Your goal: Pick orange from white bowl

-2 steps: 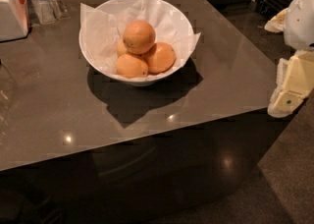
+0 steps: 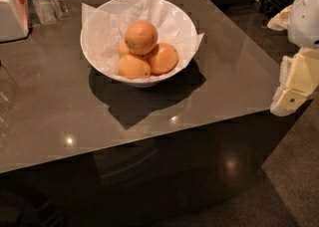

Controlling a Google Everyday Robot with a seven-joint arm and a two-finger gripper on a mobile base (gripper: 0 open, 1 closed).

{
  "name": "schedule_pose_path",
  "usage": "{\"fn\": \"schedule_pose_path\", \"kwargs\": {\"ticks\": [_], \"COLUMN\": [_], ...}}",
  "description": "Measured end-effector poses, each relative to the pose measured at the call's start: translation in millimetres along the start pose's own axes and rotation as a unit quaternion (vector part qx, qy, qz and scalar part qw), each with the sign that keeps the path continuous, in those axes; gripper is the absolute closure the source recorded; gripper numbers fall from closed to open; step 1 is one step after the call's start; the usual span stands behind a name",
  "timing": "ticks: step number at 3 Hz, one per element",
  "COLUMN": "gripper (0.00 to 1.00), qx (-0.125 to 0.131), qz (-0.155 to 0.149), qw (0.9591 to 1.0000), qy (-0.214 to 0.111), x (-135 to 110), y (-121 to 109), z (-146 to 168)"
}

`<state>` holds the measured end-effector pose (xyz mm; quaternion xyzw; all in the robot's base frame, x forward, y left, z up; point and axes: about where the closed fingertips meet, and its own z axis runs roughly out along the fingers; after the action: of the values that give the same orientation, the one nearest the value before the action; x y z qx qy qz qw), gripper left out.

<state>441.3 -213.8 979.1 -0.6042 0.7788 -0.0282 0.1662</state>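
Note:
The orange (image 2: 141, 37) is the largest, roundest fruit and sits on top of the pile in the white bowl (image 2: 94, 59). The bowl is lined with crinkled white paper (image 2: 102, 29) and stands on the far middle of the grey table (image 2: 219, 81). Smaller oval orange fruits (image 2: 162, 58) lie beneath and beside the orange. My gripper (image 2: 291, 89) is at the right edge of the view, off the table's right side, well apart from the bowl.
A white boxy appliance (image 2: 12, 14) stands at the table's far left corner, with a clear stand (image 2: 46, 9) beside it. The bowl casts a dark shadow (image 2: 144, 96) toward the front. Dark floor (image 2: 294, 171) lies to the right.
The view has not shifted; the bowl is in the same place and the gripper has barely moved. Nothing has been taken hold of.

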Motion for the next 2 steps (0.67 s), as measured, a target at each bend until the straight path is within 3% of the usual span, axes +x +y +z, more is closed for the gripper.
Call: {"fn": "schedule_pose_path", "kwargs": {"ticks": [1,2], "gripper": [0.0,0.0], "qx": [-0.015,-0.034], "qz": [-0.022,-0.068], "qw": [0.9988,0.9931], "qy": [-0.042,-0.088], "x": [-32.9,-87.7], "y": [-18.4,-40.1], "z": [4.1,11.0]}}
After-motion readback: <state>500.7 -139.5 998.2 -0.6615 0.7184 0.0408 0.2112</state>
